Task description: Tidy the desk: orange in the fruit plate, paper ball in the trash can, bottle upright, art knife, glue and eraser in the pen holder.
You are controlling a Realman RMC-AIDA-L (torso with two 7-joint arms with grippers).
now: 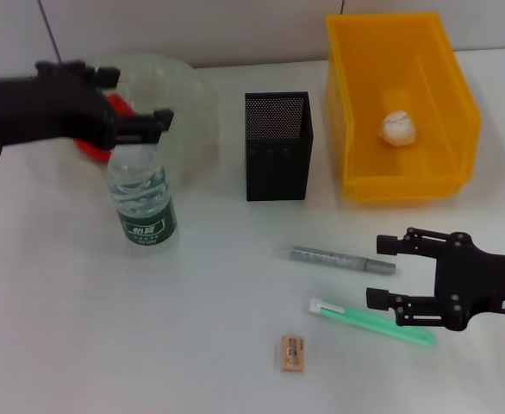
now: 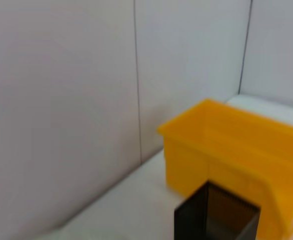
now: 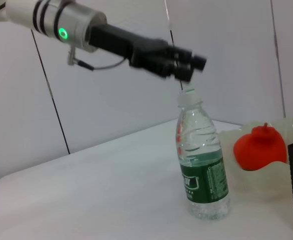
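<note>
The clear bottle (image 1: 140, 200) with a green label stands upright on the table, also in the right wrist view as the bottle (image 3: 202, 165). My left gripper (image 1: 142, 97) is open and hovers just above its cap, apart from it; the right wrist view shows the left gripper (image 3: 189, 65) too. A red-orange orange (image 1: 91, 148) lies in the glass fruit plate (image 1: 183, 90), partly hidden by my left arm. The paper ball (image 1: 397, 128) sits in the yellow trash can (image 1: 356, 129). My right gripper (image 1: 386, 272) is open between the grey art knife (image 1: 343, 260) and the green glue (image 1: 373, 317). The eraser (image 1: 292, 354) lies near the front.
The black mesh pen holder (image 1: 277, 147) stands between plate and trash can, and nothing shows inside it. The left wrist view shows only the wall, the yellow trash can (image 2: 236, 145) and the pen holder (image 2: 216, 215). The white table runs on to the front left.
</note>
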